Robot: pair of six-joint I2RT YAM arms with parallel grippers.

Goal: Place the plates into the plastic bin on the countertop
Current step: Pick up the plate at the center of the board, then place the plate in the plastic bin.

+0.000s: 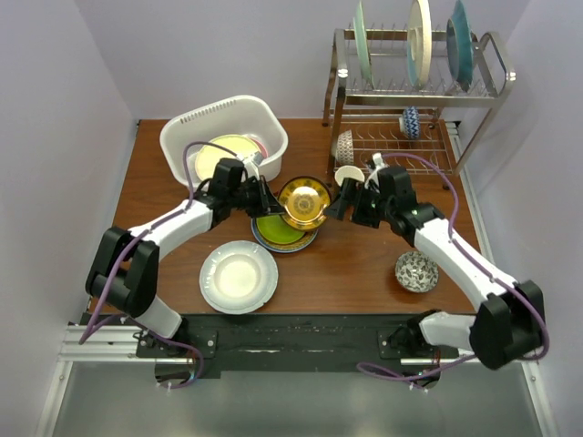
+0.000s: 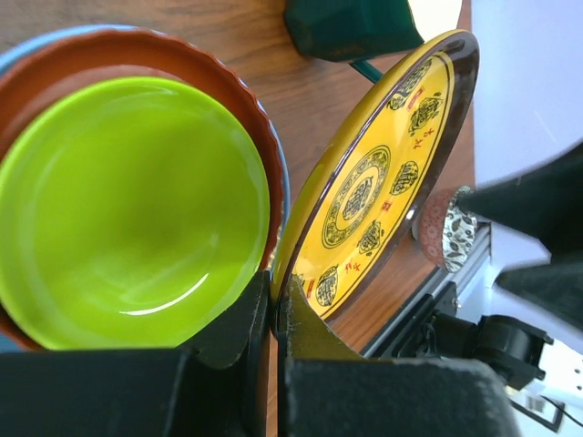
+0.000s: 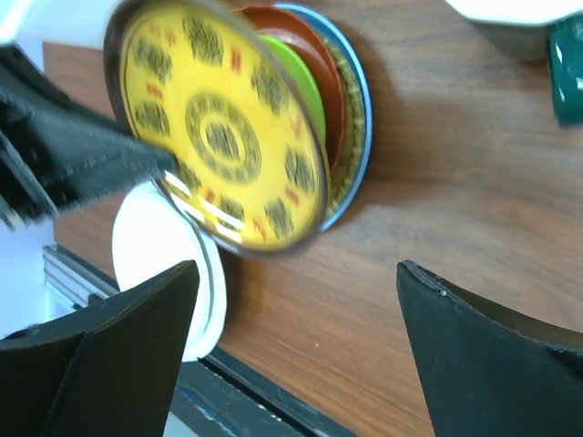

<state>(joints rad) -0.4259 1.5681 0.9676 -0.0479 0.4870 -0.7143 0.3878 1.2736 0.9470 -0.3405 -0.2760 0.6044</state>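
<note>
My left gripper (image 1: pixel 270 202) (image 2: pixel 275 296) is shut on the rim of a yellow patterned plate (image 1: pixel 303 202) (image 2: pixel 383 173) (image 3: pixel 219 137), which hangs tilted above a stack. In that stack a lime plate (image 1: pixel 278 229) (image 2: pixel 127 209) lies on a red-brown plate (image 2: pixel 246 91) and a light blue one (image 3: pixel 362 109). Just right of the yellow plate, my right gripper (image 1: pixel 339 206) (image 3: pixel 296 269) stands open and apart from it, with nothing in its grip. The white plastic bin (image 1: pixel 182 127) sits back left with a cream plate (image 1: pixel 223 150) inside. A white plate (image 1: pixel 239 276) (image 3: pixel 155 246) lies on the countertop (image 1: pixel 346 264) front left.
A steel wire dish rack (image 1: pixel 414 86) at the back right holds upright plates and small bowls. A patterned bowl (image 1: pixel 416 271) (image 2: pixel 451 228) sits front right. A dark green mug (image 2: pixel 351 27) (image 3: pixel 569 64) stands behind the stack.
</note>
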